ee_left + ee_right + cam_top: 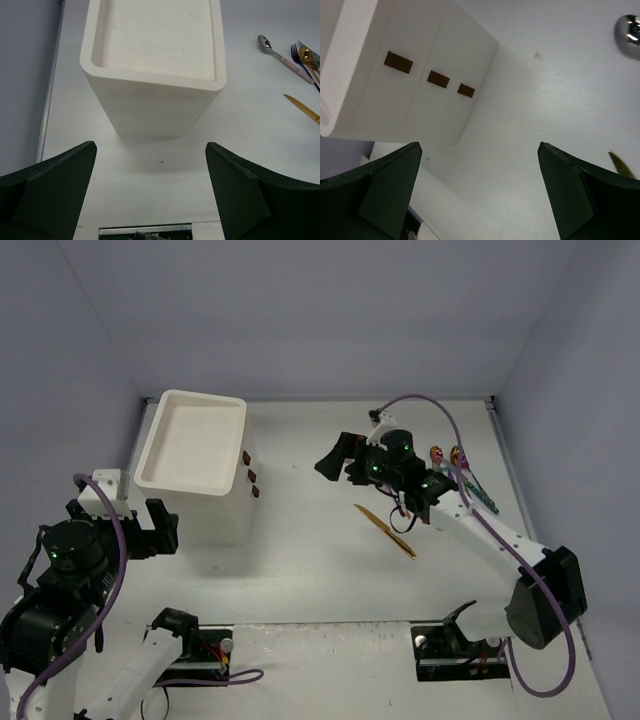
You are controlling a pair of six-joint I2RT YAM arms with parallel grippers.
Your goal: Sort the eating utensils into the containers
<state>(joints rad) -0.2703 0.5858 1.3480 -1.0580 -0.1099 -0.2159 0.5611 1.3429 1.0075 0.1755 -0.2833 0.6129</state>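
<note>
Watching the right gripper (pixel 479 160) first: its dark jaws stand spread wide and we see nothing between them. It hangs above the table (pixel 560 100), pointed at the front of the tall white box-shaped plastic drawer unit (pixel 215 515) and well short of it. Straight ahead are the three shallow white drawers (pixel 420 110), all shut, each with a small dark brown handle (pixel 438 78).

We judge a drawer has to come out before anything gets sorted. The handles look small and flat, and we cannot tell how far they stick out. So we want the jaws squared to one handle, a centred pinch, then a straight pull along the slide.

The left gripper (pixel 150 160) is also wide open and empty, facing the near end of the unit, close enough to brace it if it starts to slide.

Behind the right fingertips, near the forearm, lies the slim gold metal knife (pixel 385 530). Farther right, well apart from the jaws, the other spoons and forks (pixel 460 470) wait in a cluster.
</note>
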